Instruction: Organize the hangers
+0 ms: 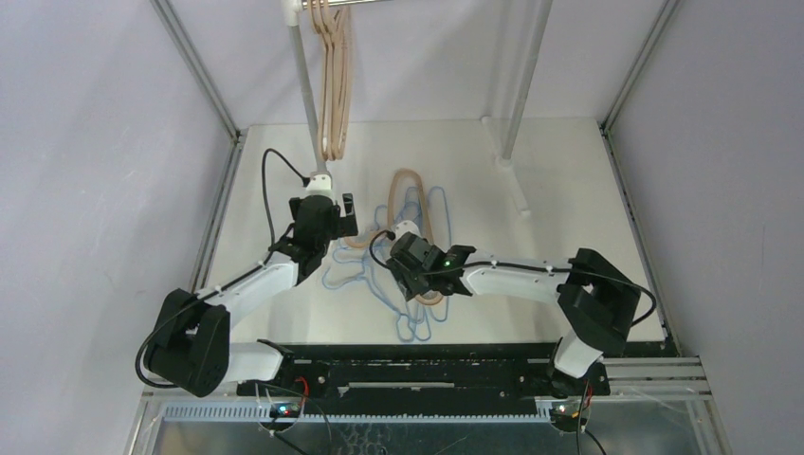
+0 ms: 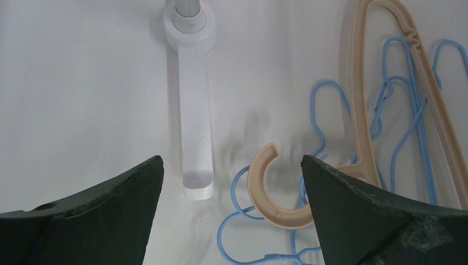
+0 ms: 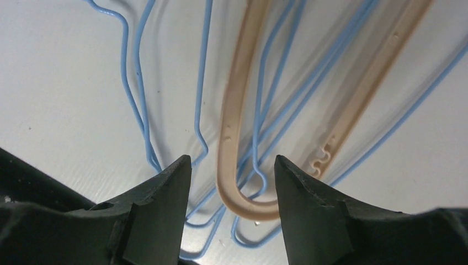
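Both the left gripper (image 2: 232,165) and the right gripper (image 3: 232,163) are found spread and empty. The former is positioned above the hook of the one light-tan wooden hanger (image 2: 255,179) lying on the white table (image 1: 569,190), and the latter is set astride that hanger's rounded end, where the thin light-blue wire hangers (image 3: 138,83) are tangled about it. Should the right jaws be closed here, a blue wire is judged likely to be pinched with the wood, so that the tangle is dragged up or the grip is lost. Further tan wooden hangers (image 1: 334,76) are noted already hung from the silver metal rail (image 1: 343,3).

The hanging tan hangers (image 1: 332,95) have their tops cut off by the overhead view's edge.
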### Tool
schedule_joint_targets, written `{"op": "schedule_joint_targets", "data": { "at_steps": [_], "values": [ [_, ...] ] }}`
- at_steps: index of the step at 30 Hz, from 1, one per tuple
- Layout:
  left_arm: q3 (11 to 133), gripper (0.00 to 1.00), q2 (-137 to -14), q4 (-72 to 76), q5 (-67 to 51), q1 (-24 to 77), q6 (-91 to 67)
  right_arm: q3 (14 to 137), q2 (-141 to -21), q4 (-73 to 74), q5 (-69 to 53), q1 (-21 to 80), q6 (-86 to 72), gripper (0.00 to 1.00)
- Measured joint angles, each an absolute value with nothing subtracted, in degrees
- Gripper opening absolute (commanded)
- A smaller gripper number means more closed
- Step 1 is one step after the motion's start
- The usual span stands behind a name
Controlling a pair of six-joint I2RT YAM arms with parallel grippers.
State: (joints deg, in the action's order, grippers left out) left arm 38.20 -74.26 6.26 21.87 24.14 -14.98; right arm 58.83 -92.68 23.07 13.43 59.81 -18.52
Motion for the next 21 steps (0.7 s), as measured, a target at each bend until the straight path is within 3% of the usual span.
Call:
{"op": "schedule_joint_targets", "data": {
  "at_steps": [5,10,17,21],
  "values": [
    [38.2,0.99,-74.26,6.26,21.85,24.14,-14.98,60.51,-97.82,21.52,12.64,59.33,-17.72,0.49],
    [38.2,0.99,-74.26,6.24,21.87,24.14,-14.98,60.51,-101.12,21.43,12.53,58.81,-17.37,0.42],
    [38.2,0.99,-74.26,6.24,21.87,24.14,-14.98,60.51,-101.16,21.26,13.15,58.41,-16.99,0.11],
    [38.2,0.99,-74.26,6.24,21.87,24.14,-14.96,60.45,-99.57,22.5,13.52,58.24,-17.17,0.06]
  ]
}}
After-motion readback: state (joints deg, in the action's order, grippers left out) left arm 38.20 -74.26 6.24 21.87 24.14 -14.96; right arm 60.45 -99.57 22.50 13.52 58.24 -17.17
